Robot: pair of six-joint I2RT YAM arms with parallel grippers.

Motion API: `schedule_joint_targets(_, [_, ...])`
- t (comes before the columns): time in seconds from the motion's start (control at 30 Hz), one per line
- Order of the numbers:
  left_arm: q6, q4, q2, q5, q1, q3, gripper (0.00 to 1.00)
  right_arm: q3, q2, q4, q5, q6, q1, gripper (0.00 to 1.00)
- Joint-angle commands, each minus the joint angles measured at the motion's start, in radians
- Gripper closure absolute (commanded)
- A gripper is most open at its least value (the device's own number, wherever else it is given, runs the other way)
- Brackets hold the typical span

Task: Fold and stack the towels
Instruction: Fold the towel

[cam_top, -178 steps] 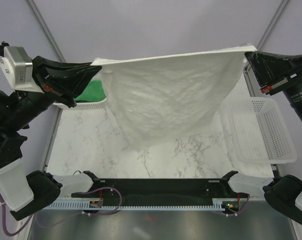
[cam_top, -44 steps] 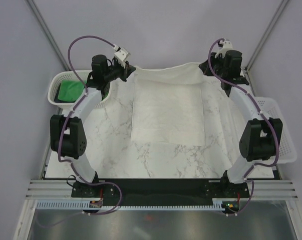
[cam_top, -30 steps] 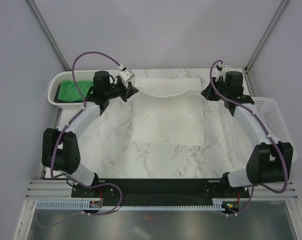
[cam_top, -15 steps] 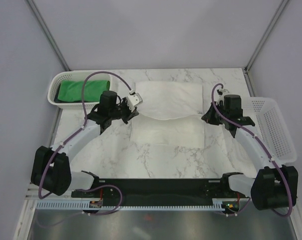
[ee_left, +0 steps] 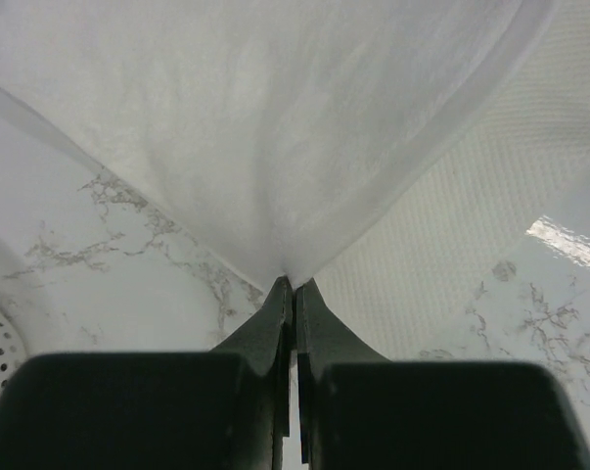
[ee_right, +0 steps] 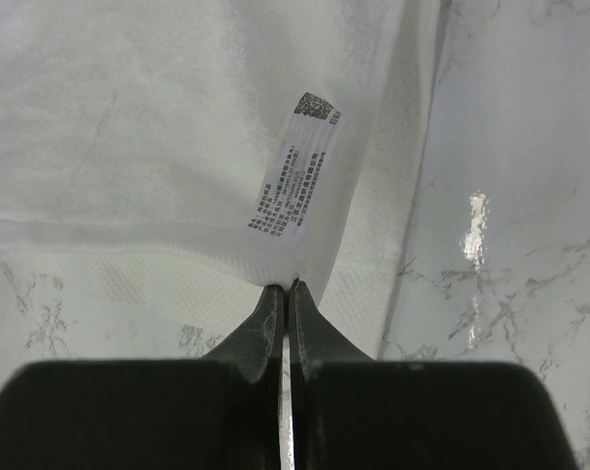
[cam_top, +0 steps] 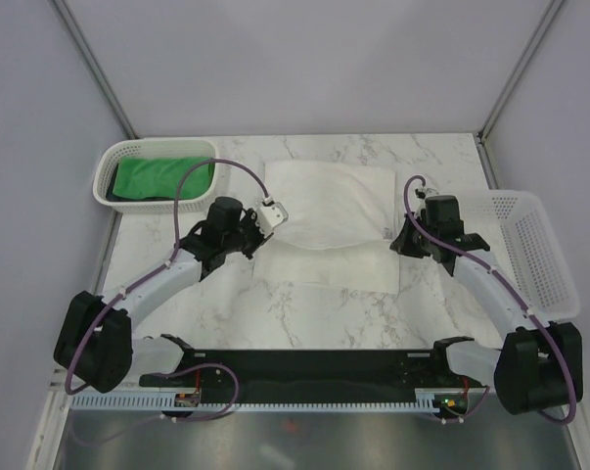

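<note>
My left gripper (ee_left: 293, 290) is pinched shut on one corner of the white towel (cam_top: 329, 206), its two dark fingers pressed together with only a thin seam between them, and the cloth fans up and away from the tips in soft creases. My right gripper (ee_right: 285, 290) is clamped the same way on the other corner, just below a printed label (ee_right: 296, 166) sewn near the towel's hem. From above, the towel lies in the middle of the marble table (cam_top: 304, 308), doubled over itself: the lower layer rests flat, and its near edge lies nearer the arm bases than my fingers. The upper layer is stretched between my two grips, and its free edge sags in a shallow curve toward the near side between them. As for the two corners, I cannot tell whether they touch the lower layer. To my left, at the far corner of the table, a white basket (cam_top: 107, 168) holds a green towel (cam_top: 158, 178). To my right, another white basket (cam_top: 539, 257) sits at the table's edge, close beside my right arm.
</note>
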Motion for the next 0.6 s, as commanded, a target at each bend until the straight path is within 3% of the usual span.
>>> schedule_joint_targets(0.0, [0.038, 0.088, -0.039, -0.159, -0.029, 0.027, 0.98, 0.132, -0.011, -0.039, 0.112, -0.025, 0.011, 1.0])
schedule_joint_targets(0.17, [0.042, 0.092, -0.073, -0.236, -0.038, 0.079, 0.98, 0.322, 0.012, -0.161, 0.156, -0.094, 0.011, 1.0])
schedule_joint_targets(0.23, [0.048, 0.076, -0.093, -0.242, -0.043, 0.077, 0.98, 0.325, 0.001, -0.199, 0.162, -0.104, 0.01, 1.0])
schedule_joint_targets(0.57, [0.087, -0.097, -0.145, -0.245, -0.107, 0.018, 0.98, 0.094, -0.111, -0.187, 0.117, -0.075, 0.011, 1.0])
